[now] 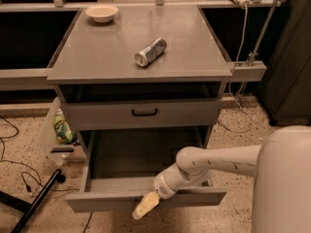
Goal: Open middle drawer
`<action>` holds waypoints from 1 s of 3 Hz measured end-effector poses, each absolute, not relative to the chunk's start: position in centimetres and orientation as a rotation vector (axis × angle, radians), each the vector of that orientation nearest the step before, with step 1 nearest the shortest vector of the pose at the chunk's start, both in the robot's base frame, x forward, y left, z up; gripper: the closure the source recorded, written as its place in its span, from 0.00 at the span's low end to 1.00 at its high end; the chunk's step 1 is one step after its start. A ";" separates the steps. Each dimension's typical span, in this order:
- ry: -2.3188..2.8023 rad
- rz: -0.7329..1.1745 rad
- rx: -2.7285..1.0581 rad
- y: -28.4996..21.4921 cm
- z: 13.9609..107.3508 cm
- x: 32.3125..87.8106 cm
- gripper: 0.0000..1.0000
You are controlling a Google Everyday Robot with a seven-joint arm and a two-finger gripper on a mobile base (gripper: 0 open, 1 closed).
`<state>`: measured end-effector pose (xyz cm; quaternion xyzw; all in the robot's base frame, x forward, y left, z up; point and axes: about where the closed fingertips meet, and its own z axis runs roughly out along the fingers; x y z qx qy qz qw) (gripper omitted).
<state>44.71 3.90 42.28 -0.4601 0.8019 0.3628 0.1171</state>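
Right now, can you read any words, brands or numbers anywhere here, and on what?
No text is readable.
Can: any label is too blurred to read.
Bag on the floor: green print, unreadable.
Gripper, at the open drawer's front: no text shows.

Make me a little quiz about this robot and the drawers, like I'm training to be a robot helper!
1. True or false: the middle drawer is pulled out.
2. Pick one: what lies on its side on the cabinet top? A) a can B) a banana C) a book
3. Fill the gap: the tool is at the open drawer's ____ edge.

Key: 1 false; 2 A; 3 front.
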 end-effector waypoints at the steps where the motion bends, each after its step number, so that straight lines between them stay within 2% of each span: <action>1: 2.383 1.086 -1.339 3.9 42.1 43.6 0.00; 2: 2.423 1.153 -1.319 3.9 42.0 40.6 0.00; 3: 2.423 1.153 -1.318 3.9 42.0 40.6 0.00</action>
